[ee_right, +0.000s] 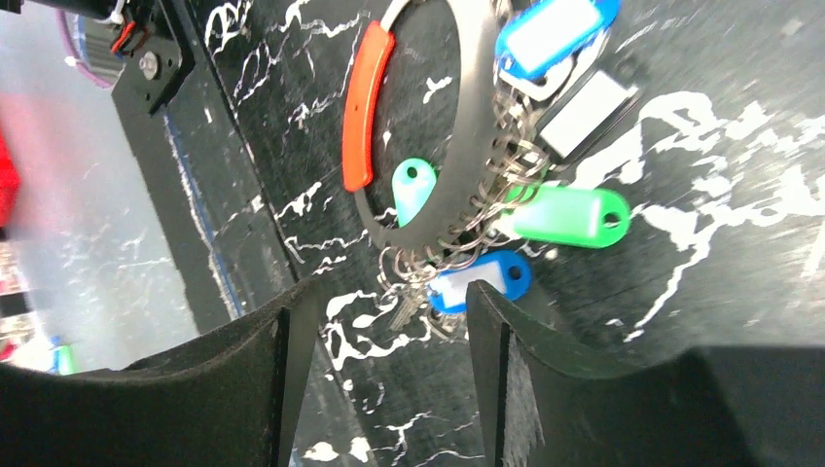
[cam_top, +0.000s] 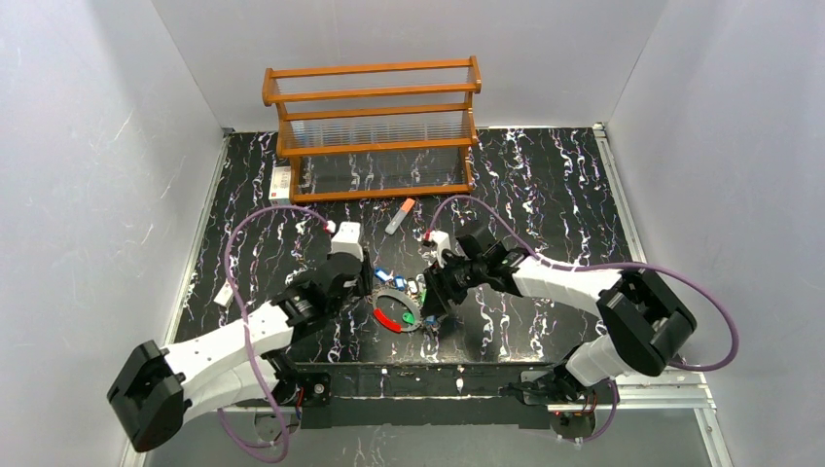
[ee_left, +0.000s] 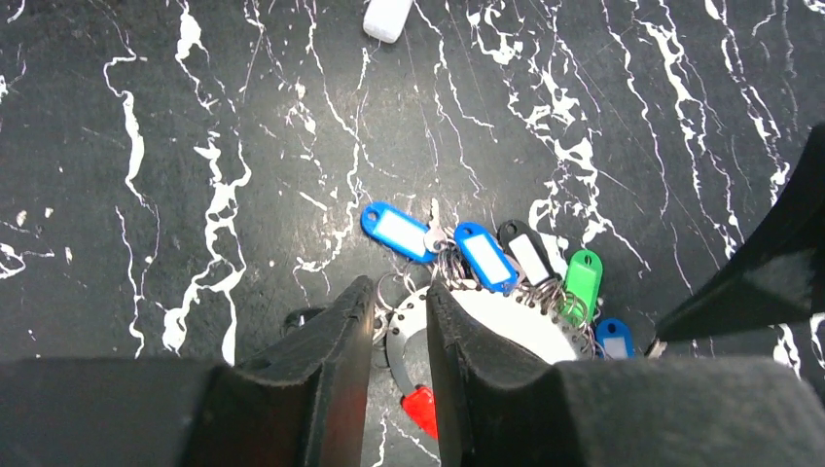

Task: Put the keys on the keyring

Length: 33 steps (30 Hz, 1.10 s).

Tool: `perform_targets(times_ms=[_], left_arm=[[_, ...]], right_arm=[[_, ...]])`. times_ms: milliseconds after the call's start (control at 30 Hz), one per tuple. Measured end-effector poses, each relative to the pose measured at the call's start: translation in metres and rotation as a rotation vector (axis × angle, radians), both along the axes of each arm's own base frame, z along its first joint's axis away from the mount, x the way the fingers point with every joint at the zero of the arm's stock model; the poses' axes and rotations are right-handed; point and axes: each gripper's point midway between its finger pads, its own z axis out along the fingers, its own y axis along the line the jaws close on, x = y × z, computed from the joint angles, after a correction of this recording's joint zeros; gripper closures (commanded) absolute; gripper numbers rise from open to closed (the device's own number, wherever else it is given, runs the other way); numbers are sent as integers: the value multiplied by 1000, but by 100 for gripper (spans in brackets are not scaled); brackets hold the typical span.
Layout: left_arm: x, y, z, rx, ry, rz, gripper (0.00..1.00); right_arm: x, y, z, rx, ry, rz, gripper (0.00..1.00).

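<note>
The keyring (cam_top: pixel 410 304) lies flat on the black marbled table between my two grippers, its red section (cam_top: pixel 389 322) toward the near edge. Several keys with blue (ee_left: pixel 484 256), green (ee_left: pixel 584 277) and black tags hang from small rings threaded along its silver band (ee_right: pixel 467 146). My left gripper (ee_left: pixel 401 304) stands over the ring's left side, its jaws a narrow gap apart with nothing between them. My right gripper (ee_right: pixel 387 297) is open wide over the ring's right side. A blue-tagged key (ee_right: pixel 482 282) lies at its right fingertip, and nothing is held.
A wooden rack (cam_top: pixel 375 126) stands at the back of the table. A grey stick with an orange cap (cam_top: pixel 400 215) lies in front of it. The stick's pale end (ee_left: pixel 387 17) sits beyond the ring. The table's near edge rail (cam_top: pixel 457 381) runs just below the ring.
</note>
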Motion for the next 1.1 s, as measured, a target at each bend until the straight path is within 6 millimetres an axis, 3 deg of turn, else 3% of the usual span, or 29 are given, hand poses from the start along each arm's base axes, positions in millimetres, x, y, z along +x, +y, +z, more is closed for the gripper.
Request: perform_targets(times_ms=[200,433,633,833,1100], left_arm=[[-12,6,-2,-89,-59,-26,67],[-21,-5,9,-198,-132,-117,61],[-28,-19,20,-260,-188,-215,59],[-32,-29,27,-289,-220,-284,58],[-36,-37,25,-301,-226,-334,58]], right_arm=[[27,9,19,89,-247,60,34],[50,19,24,149,-497,175,39],[54,22,5,156,-539,300,43],[64,27,15,245,-587,389,57],[54,30,13,327,-612,498,58]])
